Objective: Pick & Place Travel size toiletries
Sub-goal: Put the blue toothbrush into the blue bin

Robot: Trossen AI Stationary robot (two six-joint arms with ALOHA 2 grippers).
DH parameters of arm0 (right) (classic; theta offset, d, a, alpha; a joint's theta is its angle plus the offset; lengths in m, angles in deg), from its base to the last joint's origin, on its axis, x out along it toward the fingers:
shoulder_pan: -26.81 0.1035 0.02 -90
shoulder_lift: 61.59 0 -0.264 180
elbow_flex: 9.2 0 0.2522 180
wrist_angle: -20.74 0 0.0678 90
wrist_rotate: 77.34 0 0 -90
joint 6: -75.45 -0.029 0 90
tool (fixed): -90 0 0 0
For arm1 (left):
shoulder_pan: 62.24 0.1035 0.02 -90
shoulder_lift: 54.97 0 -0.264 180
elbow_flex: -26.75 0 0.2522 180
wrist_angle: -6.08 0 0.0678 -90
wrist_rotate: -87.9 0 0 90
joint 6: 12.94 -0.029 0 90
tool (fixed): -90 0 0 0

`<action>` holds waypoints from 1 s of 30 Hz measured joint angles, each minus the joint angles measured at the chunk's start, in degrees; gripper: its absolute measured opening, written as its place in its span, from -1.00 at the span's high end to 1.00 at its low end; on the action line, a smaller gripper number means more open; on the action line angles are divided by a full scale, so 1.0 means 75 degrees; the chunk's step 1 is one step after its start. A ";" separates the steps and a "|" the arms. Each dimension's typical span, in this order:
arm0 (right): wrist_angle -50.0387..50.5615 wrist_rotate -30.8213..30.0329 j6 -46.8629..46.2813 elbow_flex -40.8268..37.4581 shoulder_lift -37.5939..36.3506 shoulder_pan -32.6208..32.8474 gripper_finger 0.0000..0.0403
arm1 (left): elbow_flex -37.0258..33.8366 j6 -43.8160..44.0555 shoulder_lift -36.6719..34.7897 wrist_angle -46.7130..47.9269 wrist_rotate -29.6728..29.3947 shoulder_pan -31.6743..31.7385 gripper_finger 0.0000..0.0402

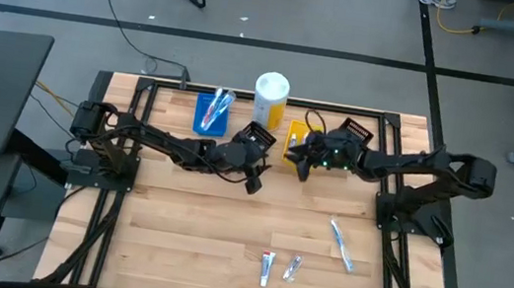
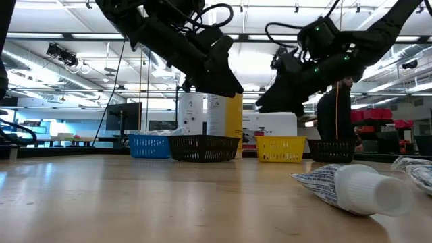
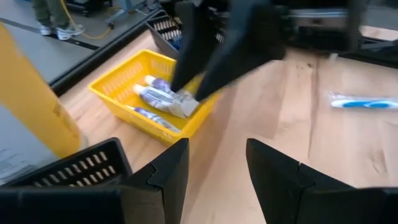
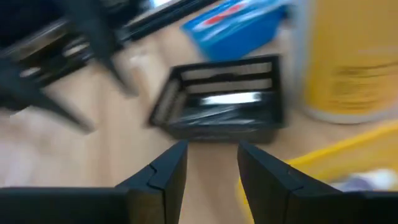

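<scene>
Both grippers hang open and empty over the table's far middle. My left gripper (image 1: 254, 181) (image 3: 217, 149) is beside the black bin (image 1: 256, 136). My right gripper (image 1: 300, 168) (image 4: 211, 149) hovers at the yellow bin (image 1: 295, 141); the left wrist view shows its fingers (image 3: 202, 62) just above the white tubes (image 3: 158, 99) lying in that bin. Dark razors (image 4: 224, 106) lie in the black bin. On the near table lie a pale-blue toothbrush (image 1: 341, 245) and one small tube and a small item in clear plastic wrap. One tube (image 2: 351, 185) fills the low view's foreground.
A blue bin (image 1: 213, 113) holding toothbrushes, the tall white-and-yellow cylinder (image 1: 271, 96) and a second black bin (image 1: 356, 132) stand along the far edge. The two arms are close together there. A person (image 2: 335, 118) stands beyond the table.
</scene>
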 joint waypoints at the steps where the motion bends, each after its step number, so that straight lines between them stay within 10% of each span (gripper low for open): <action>1: 0.0025 0.0111 0.0033 0.0000 0.0000 0.0138 0.25 | 0.0000 0.0000 0.0000 0.0011 0.0036 -0.0017 0.17; 19: 0.2106 -0.0129 -0.0048 0.0003 -0.0399 0.3380 0.25 | 0.0000 0.0146 0.0000 0.0147 0.0359 -0.0474 0.17; 30: 0.8104 0.0567 -0.5321 0.0003 -0.2356 0.4365 0.25 | 0.0000 -0.0128 0.0000 0.0187 0.0066 -0.0478 0.17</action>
